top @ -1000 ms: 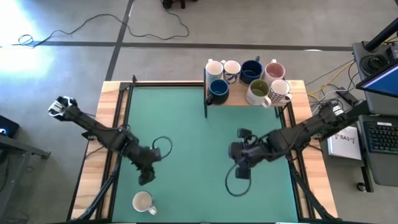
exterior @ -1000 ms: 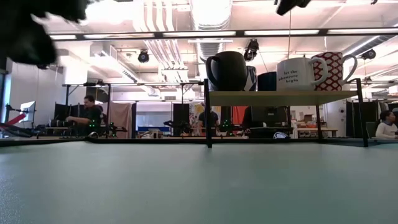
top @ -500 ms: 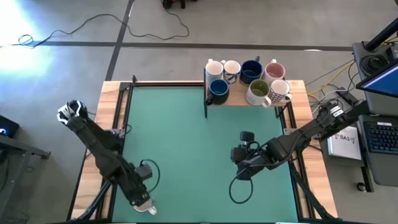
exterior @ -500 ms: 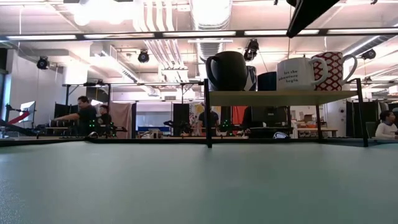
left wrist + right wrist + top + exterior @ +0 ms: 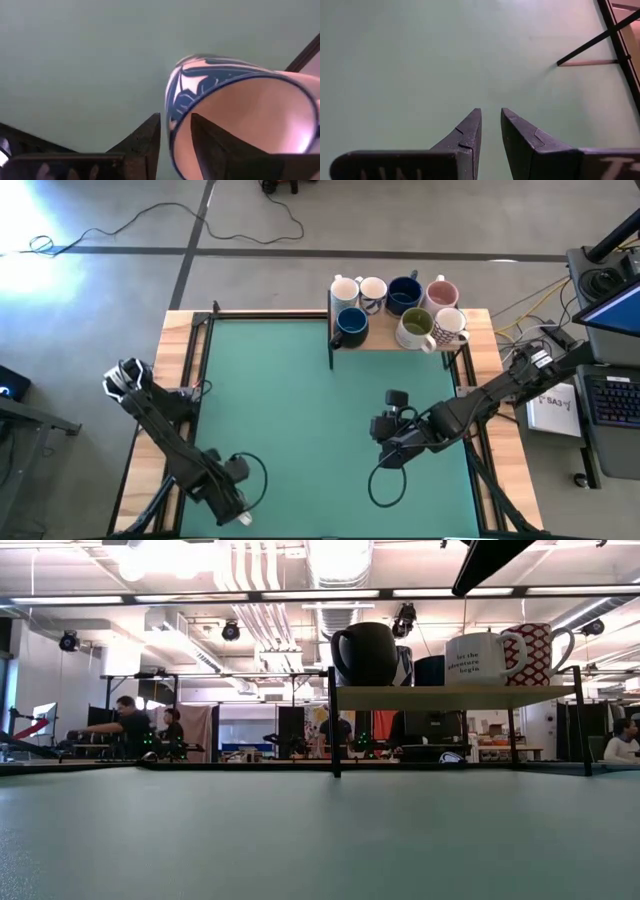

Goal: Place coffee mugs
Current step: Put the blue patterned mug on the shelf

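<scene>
From above, the left gripper (image 5: 232, 510) is reaching down at the near edge of the green table (image 5: 300, 400), almost covering a pale mug (image 5: 243, 518) there. Only the left wrist view is showing the detail: that mug (image 5: 240, 115) is white with a blue pattern, and the gripper's two fingers (image 5: 145, 137) are straddling its rim, one outside the wall and one inside the cup, narrowly parted around it. Whether they are pressing on the wall cannot be told.

The right gripper (image 5: 385, 452) is hovering over bare green near the table's middle; its wrist view is showing the fingers (image 5: 470, 132) a small gap apart with nothing between them.

Seven other mugs (image 5: 400, 308) are standing on a wooden shelf (image 5: 380, 340) at the far right corner. The low view is giving what the overhead cannot: the shelf (image 5: 450, 697) is raised on dark legs, with a black mug (image 5: 365, 653), a lettered white one (image 5: 485, 657) and a red-patterned one (image 5: 535, 652) at its front.
</scene>
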Action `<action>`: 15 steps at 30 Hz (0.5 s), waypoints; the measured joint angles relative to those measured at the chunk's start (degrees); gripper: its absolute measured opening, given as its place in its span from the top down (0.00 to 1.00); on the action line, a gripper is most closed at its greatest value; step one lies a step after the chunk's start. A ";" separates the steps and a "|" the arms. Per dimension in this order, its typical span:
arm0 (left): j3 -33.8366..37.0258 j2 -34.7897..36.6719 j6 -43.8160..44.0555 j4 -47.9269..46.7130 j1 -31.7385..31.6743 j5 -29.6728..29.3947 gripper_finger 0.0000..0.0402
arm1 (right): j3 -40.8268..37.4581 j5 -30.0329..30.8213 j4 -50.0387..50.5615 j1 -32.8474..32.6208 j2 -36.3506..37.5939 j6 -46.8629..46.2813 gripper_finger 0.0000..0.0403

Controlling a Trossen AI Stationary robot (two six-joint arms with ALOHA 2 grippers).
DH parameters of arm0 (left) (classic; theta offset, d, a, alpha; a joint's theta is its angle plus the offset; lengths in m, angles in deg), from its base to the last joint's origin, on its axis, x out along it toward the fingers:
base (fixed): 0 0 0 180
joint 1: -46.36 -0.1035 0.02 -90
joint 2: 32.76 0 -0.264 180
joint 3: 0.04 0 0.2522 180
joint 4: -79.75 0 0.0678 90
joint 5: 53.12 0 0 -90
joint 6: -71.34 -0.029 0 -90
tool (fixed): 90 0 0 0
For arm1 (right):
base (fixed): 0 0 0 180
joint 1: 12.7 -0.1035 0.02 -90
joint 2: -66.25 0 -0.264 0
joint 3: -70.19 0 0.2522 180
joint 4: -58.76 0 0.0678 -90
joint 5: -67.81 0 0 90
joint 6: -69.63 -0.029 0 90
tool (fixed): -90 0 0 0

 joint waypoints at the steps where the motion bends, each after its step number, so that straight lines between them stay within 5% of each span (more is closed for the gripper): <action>1: 0.06 -0.35 -1.26 -0.03 -0.09 -0.05 0.79 | 0.00 0.00 0.00 0.00 0.00 -0.01 0.85; 7: 0.23 -1.43 -11.20 0.06 -3.97 0.39 0.97 | 0.00 -0.06 -0.02 0.00 0.00 -1.52 0.85; 15: -1.10 -1.43 -28.93 0.27 -12.41 -2.82 0.98 | 0.00 -0.14 0.44 -0.13 0.00 -1.98 0.85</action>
